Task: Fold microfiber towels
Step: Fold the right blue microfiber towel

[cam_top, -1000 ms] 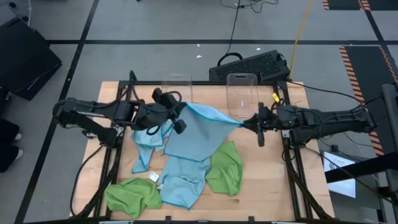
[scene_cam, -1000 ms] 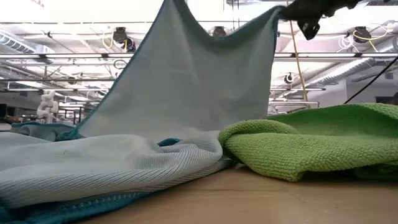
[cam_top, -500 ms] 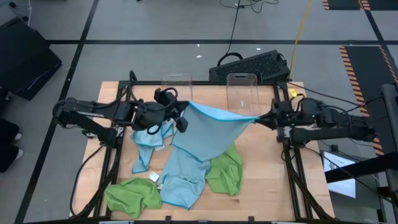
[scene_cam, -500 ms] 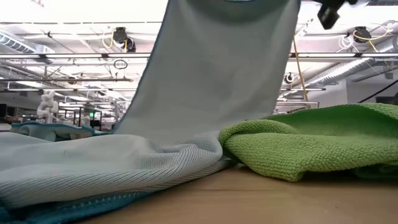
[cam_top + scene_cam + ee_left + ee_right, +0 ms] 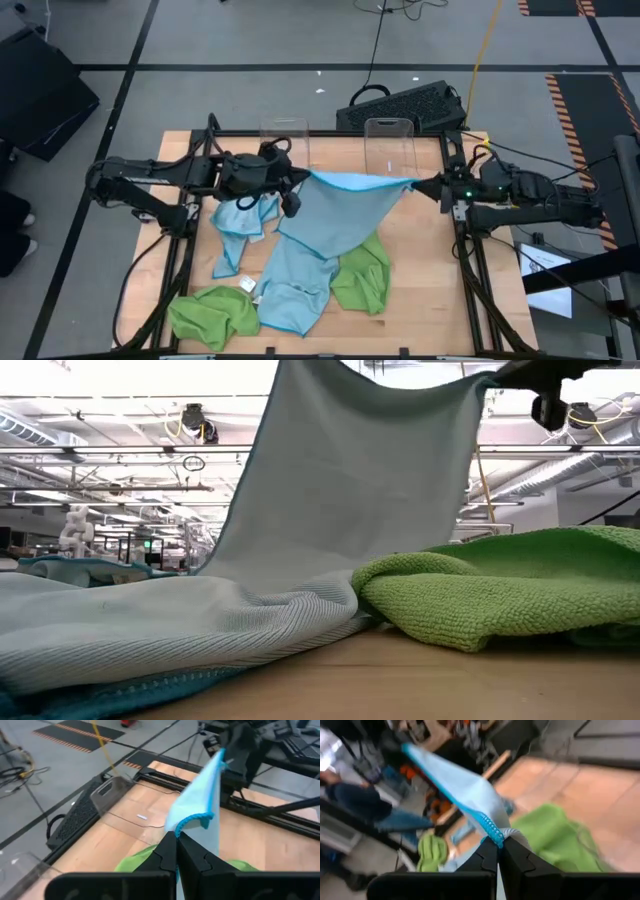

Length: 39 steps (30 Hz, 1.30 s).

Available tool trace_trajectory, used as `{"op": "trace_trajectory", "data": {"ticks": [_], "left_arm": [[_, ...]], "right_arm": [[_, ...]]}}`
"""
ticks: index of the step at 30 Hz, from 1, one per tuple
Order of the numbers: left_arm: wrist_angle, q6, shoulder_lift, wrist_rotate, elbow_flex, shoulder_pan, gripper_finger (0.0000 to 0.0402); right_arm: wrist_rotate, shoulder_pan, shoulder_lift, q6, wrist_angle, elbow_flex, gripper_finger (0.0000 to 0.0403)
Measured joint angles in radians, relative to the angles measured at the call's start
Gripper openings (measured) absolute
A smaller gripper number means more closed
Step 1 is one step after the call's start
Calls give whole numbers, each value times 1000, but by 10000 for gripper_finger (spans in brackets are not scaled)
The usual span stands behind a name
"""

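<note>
A light blue microfiber towel (image 5: pixel 335 215) is stretched between my two grippers above the table's middle. My left gripper (image 5: pixel 298 182) is shut on its left upper corner and my right gripper (image 5: pixel 425 186) on its right upper corner. The towel's lower end (image 5: pixel 290 300) rests on the table, partly over a lime green towel (image 5: pixel 362 270). A second blue towel (image 5: pixel 236 228) lies crumpled below the left gripper. Another green towel (image 5: pixel 213 313) lies at the near left. In the low view the held towel (image 5: pixel 350 470) rises like a sheet. My left gripper pinches the towel's left upper corner (image 5: pixel 192 820) between its two fingers, coming nearly level from the table's left. The hemmed edge curls just beyond the fingertips. My right gripper pinches the right upper corner (image 5: pixel 494 832) at its stitched hem, nearly level from the table's right. The top edge (image 5: pixel 360 178) runs almost straight between both holds, and the cloth hangs below it.
Two clear plastic bins (image 5: pixel 283 140) (image 5: pixel 390 150) stand at the table's far edge, just behind the stretched towel. A black speaker-like case lies on the floor beyond. Bare wood (image 5: pixel 420 300) shows at the near right.
My right gripper has gone toward the table's right edge with its corner and has rolled about its own line. The towel's top edge has spread out from a slack slope into a nearly straight line between the grippers. Its lower end has stayed on the table.
</note>
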<state>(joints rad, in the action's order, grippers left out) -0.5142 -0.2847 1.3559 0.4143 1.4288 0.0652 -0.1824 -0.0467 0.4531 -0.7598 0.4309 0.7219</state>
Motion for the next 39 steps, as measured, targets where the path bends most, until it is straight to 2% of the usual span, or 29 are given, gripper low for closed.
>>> {"op": "trace_trajectory", "data": {"ticks": [5,7,10,15,20,23,28,33,39], "left_arm": [[127,40,-1,-95,0,-48,5],[213,68,-2,-126,0,-69,5],[336,100,-3,-165,0,-102,5],[460,116,-3,-257,0,-141,5],[463,117,-3,-266,0,-145,5],[463,112,-3,-267,0,-145,5],[446,70,-3,-287,0,-130,5],[402,53,-3,-276,0,-59,5],[307,34,-3,-175,0,58,5]], "right_arm": [[-86,0,27,-22,-179,6,0],[-102,0,49,-12,-188,34,0],[-105,0,95,27,-135,110,0],[-102,0,176,93,103,315,0],[-64,0,262,152,320,522,0],[-43,-1,306,176,394,597,0],[38,-2,338,187,421,607,0],[116,-2,366,158,449,607,0],[155,17,382,155,524,607,0]]}}
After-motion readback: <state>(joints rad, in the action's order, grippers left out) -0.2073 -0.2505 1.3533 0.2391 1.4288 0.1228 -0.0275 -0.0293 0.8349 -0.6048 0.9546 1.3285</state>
